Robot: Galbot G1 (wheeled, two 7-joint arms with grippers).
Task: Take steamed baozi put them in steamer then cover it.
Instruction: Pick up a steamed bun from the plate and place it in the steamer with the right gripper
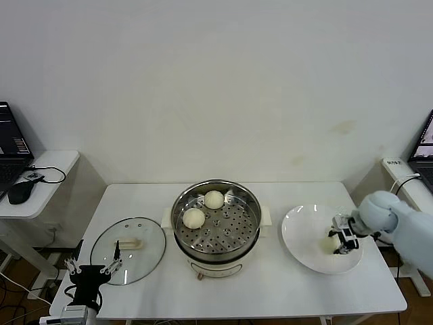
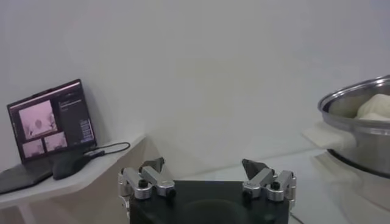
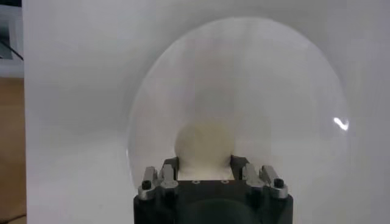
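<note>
A small round cream-white steamed bun (image 1: 329,244) lies on the flat white round plate (image 1: 301,233) at the right side of the white table (image 1: 270,291), and the right gripper (image 1: 342,242) is closed on it: in the right wrist view the bun (image 3: 204,143) sits squarely between the two dark fingers (image 3: 172,165), which press against its sides just above the plate's surface (image 3: 274,91). In the head view the right arm (image 1: 406,230) reaches in from the table's right edge, its pale forearm angled down and inward so the gripper lies low over the plate's right half.

Two more cream-white buns (image 1: 214,199) (image 1: 193,217) rest on the perforated tray of the round shiny stainless-steel steamer pot (image 1: 250,233), which stands on a cream-white base at the table's middle. They lie in the tray's rear-left part, near each other. The pot is uncovered.

The round clear glass lid (image 1: 145,250) with its metal rim and cream-white bar handle lies flat on the table to the left of the pot, close beside it.

The left gripper (image 1: 93,272) is held well above the table's front-left corner, just beside the lid's near edge, fingers spread wide and holding nothing. In the left wrist view its fingers (image 2: 152,165) stand apart, with the pot's steel wall (image 2: 359,131) off to one side.
</note>
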